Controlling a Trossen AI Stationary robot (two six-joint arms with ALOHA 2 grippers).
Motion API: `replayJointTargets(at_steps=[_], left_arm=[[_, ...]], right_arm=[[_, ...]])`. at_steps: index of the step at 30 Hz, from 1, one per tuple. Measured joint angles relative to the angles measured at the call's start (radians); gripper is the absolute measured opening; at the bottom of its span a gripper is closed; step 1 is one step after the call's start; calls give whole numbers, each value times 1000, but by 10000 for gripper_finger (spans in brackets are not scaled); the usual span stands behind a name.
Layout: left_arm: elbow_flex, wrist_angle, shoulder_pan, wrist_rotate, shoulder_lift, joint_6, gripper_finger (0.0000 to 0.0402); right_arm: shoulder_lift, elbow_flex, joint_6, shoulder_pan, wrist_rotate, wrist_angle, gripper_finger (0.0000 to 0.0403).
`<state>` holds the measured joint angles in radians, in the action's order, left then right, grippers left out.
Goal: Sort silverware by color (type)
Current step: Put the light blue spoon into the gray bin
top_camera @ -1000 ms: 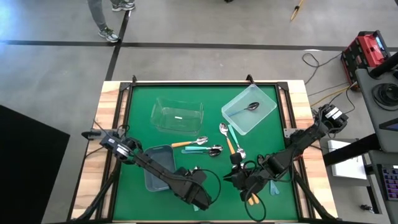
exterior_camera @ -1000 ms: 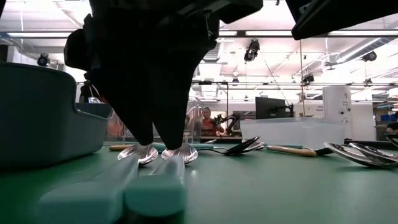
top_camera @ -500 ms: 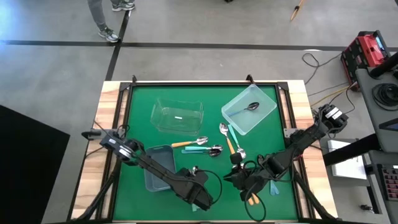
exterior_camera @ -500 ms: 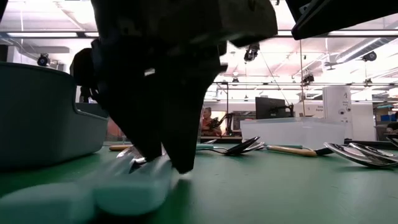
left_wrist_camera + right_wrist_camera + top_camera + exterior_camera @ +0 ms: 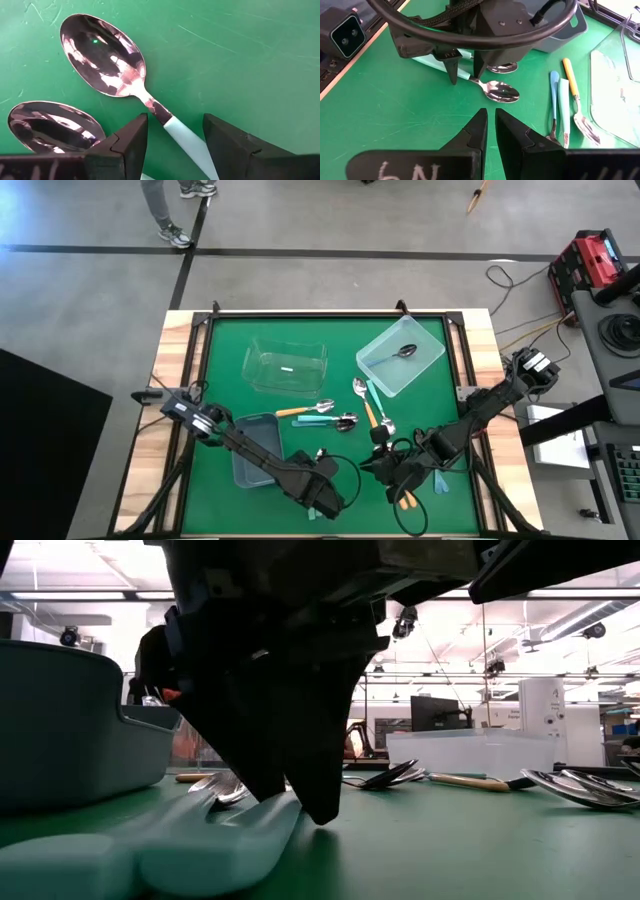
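Left wrist view: my left hand (image 5: 172, 145) is spread, one finger on each side of a pale-teal-handled spoon (image 5: 112, 65) lying on the green counter (image 5: 240, 55), a second spoon (image 5: 52, 126) just beside it. My right hand (image 5: 490, 131), fingers pressed together and empty, hovers nearby. More spoons (image 5: 335, 415) lie mid-counter.

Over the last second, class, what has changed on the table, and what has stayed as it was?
The left gripper has shifted toward the right arm and come down, open, astride the handle of one of two pale-teal spoons at the near edge; it has not closed. The right gripper stays shut, waiting above the mat. The bins and other spoons have not moved.
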<state>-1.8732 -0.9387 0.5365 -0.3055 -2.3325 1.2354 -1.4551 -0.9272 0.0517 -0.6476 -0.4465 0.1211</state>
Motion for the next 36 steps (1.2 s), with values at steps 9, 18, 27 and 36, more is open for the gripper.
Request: replayJointTargets(at_steps=[9,18,27,36], left_arm=[[3,0,0,-1,0,0,174],[4,0,0,-11,0,-8,156],[4,9,0,-25,0,-22,95],[4,22,0,-35,0,-26,51]], right_arm=[[0,0,0,0,0,0,28],[0,0,0,0,0,0,28],[0,0,0,0,0,0,28],[0,0,1,0,0,0,28]])
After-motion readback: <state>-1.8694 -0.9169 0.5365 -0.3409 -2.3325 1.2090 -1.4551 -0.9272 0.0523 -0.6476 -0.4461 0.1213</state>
